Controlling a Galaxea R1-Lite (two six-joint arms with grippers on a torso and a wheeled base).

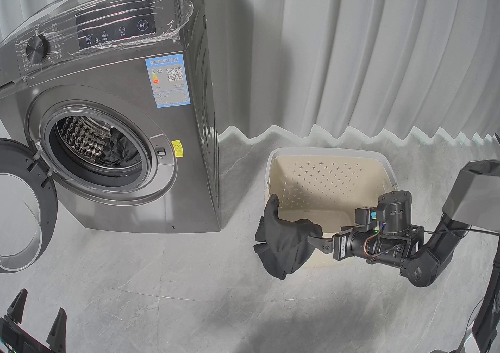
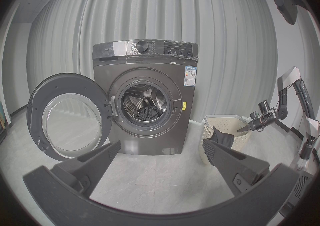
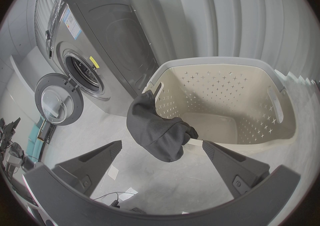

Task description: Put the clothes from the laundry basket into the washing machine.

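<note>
- Black garment [image 1: 285, 247] is seen draped over the rim of the laundry basket [image 1: 333, 153], at the corner nearer the washing machine [image 1: 192, 171], half hanging down the outside wall.
- Nothing else can be made out inside the basket, so this is judged to be the last piece to go across.
- A dark cloth [image 1: 122, 151] is already lying in the drum, and the door [image 1: 48, 213] is swung wide open, so the way in is clear.
- The step in hand is judged to be the pick-up of this garment from the rim.
- The right gripper [image 1: 316, 241] is moving in toward the garment, tilted about halfway down; from its own wrist view the fingers [image 3: 100, 156] are spread wide with the cloth bunched ahead of the gap, and nothing is gripped.
- Whether a fingertip is brushing the cloth cannot be told for certain.
- Next, the fingers would need to be pushed further into the bunched fabric and closed on a thick fold, then lifted clear of the rim before being carried to the drum.
- The left gripper [image 1: 41, 303] is parked low over the floor [image 1: 208, 291] before the machine, spread wide and holding nothing.
</note>
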